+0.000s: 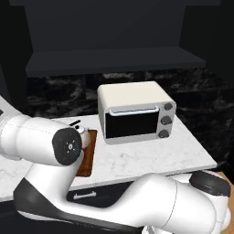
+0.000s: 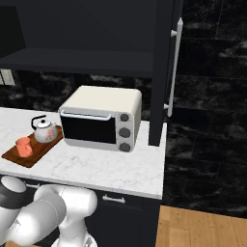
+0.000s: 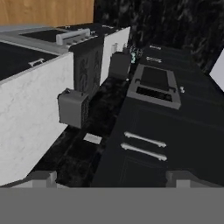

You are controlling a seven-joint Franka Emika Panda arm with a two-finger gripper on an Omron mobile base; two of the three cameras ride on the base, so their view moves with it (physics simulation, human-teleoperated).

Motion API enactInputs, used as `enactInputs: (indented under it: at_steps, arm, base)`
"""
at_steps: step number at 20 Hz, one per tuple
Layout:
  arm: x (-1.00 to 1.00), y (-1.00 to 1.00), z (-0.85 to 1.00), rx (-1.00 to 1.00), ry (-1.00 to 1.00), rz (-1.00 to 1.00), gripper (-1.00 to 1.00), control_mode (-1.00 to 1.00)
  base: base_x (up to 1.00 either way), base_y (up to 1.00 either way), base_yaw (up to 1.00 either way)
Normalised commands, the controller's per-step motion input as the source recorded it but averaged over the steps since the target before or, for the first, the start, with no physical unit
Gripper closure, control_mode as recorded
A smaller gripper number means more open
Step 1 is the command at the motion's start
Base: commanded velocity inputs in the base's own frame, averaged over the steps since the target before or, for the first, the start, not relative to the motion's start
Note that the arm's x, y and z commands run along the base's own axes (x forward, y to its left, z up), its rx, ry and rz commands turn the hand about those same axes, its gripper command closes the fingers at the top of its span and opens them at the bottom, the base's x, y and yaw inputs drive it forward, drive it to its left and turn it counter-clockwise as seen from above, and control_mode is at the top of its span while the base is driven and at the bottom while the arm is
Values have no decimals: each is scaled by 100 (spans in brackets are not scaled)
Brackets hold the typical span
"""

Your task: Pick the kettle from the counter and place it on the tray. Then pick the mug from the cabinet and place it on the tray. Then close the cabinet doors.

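We see our jaws standing wide apart, with nothing between them: in the hand view the gripper [image 3: 113, 177] shows its two grey finger tips low at either side, one fingertip [image 3: 40, 177] on the left and the other on the right, and the gap between them looks onto dark panelling with two short silver bars, a white marble-look slab and a grey box fixed to a dark wall. From the right base view we find the kettle [image 2: 45, 130] sitting on the far end of the tray [image 2: 29, 157], and the mug [image 2: 23, 147] standing on the same tray just in front of the kettle, the two close but apart. The tray lies on the counter [image 2: 111, 169], just left of the toaster oven [image 2: 101, 118]. In the left base view our own arm covers most of the tray [image 1: 90, 155], and we make out only the kettle's [image 1: 78, 127] handle and top edge peeking past the arm's dark joint. Above the counter the cabinet [image 1: 114, 59] shows its dark inner shelf, and in the right base view one of the cabinet doors [image 2: 164, 72] stands swung open, edge-on to us, its long silver handle upright beside the toaster oven.
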Motion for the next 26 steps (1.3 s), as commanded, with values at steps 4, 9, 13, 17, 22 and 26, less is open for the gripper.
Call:
enactInputs:
  at_steps: [4, 9, 13, 17, 22, 26]
  arm:
    - [30, -20, -14, 0, 0, -17, -100, -100]
    - [31, -49, -1, 0, 0, -21, -100, -100]
    - [33, -68, 0, 0, 0, -18, -100, -100]
    - [30, -76, 0, 0, 0, -17, -100, -100]
    - [34, -79, 0, 0, 0, -19, -100, -100]
    - [43, -74, 0, 0, 0, -23, -100, -100]
  base:
    - [0, 0, 0]
    - [0, 0, 0]
    - [0, 0, 0]
    - [0, 0, 0]
    - [0, 0, 0]
    - [0, 0, 0]
